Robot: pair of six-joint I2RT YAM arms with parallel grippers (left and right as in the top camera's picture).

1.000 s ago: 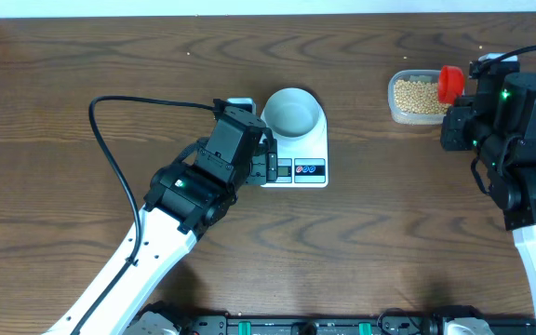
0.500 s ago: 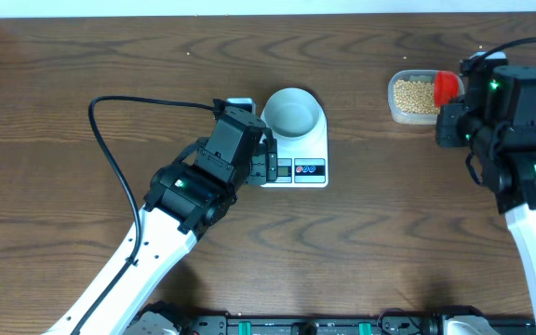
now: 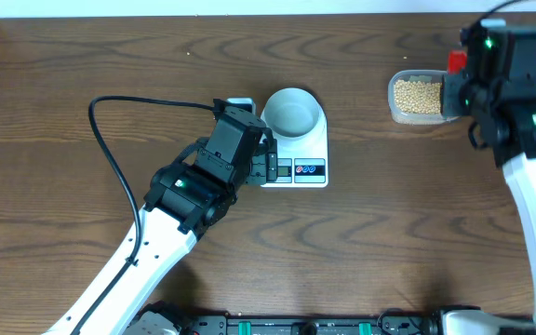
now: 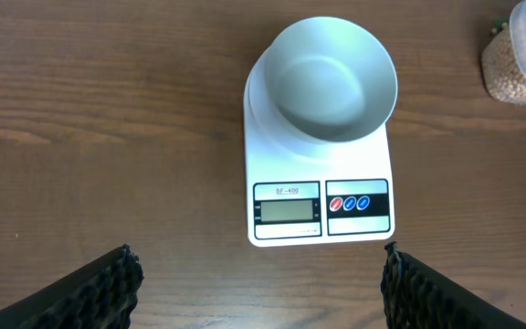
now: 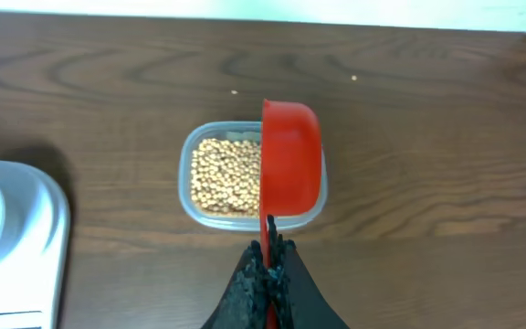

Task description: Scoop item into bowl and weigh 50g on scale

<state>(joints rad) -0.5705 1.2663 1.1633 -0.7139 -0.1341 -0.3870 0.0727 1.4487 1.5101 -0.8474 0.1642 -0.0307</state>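
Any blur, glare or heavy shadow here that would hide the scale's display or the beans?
Overhead: sharp and evenly lit, though the display on the scale is too small to read. Left wrist: crisp, no glare on the LCD, which looks blank; the bowl is softly shaded inside. Right wrist: beans and red scoop clear; the right pincer's two dark fingers show distinctly.

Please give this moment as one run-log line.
left gripper: open, near scale | right gripper: shut on red scoop, at tub | bowl: empty, on scale | beans: in tub
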